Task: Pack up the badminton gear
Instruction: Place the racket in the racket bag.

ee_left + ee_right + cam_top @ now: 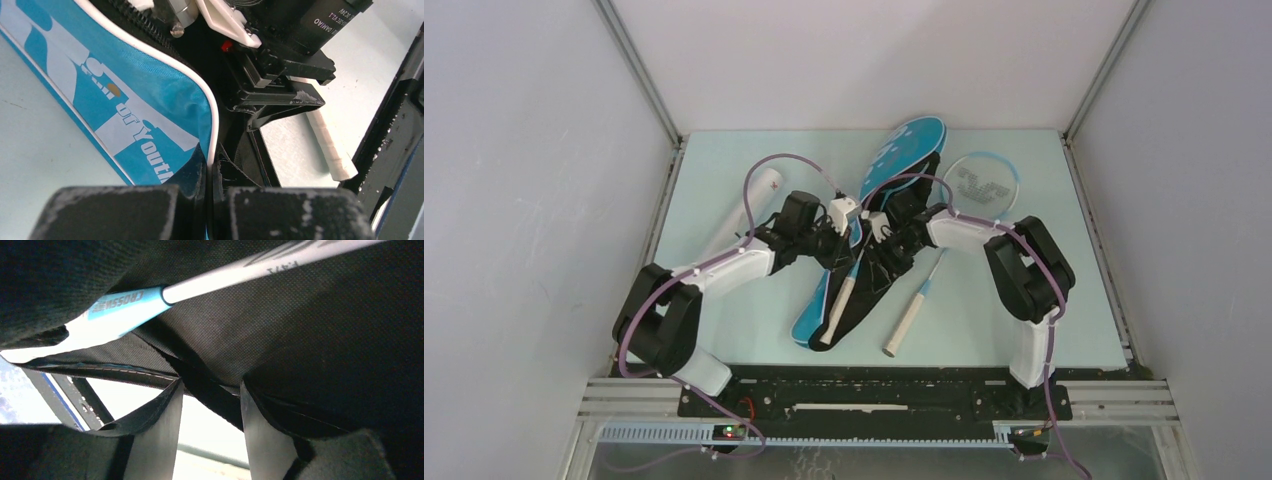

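Note:
The blue racket bag (905, 150) lies diagonally across the table's middle with its black inside showing. One racket's white handle (840, 300) lies inside its near end. A second light-blue racket (983, 184) lies on the table to the right of the bag. My left gripper (212, 180) is shut on the bag's white-piped edge (215, 131), on the bag's left side (850, 240). My right gripper (210, 385) is open inside the bag's mouth, with black fabric between its fingers (156, 432). Just above them runs a racket shaft (127, 307).
A long white tube (750, 204) lies at the back left, beyond my left arm. White walls close the table on three sides. The second racket's white handle (907, 326) points toward the near edge.

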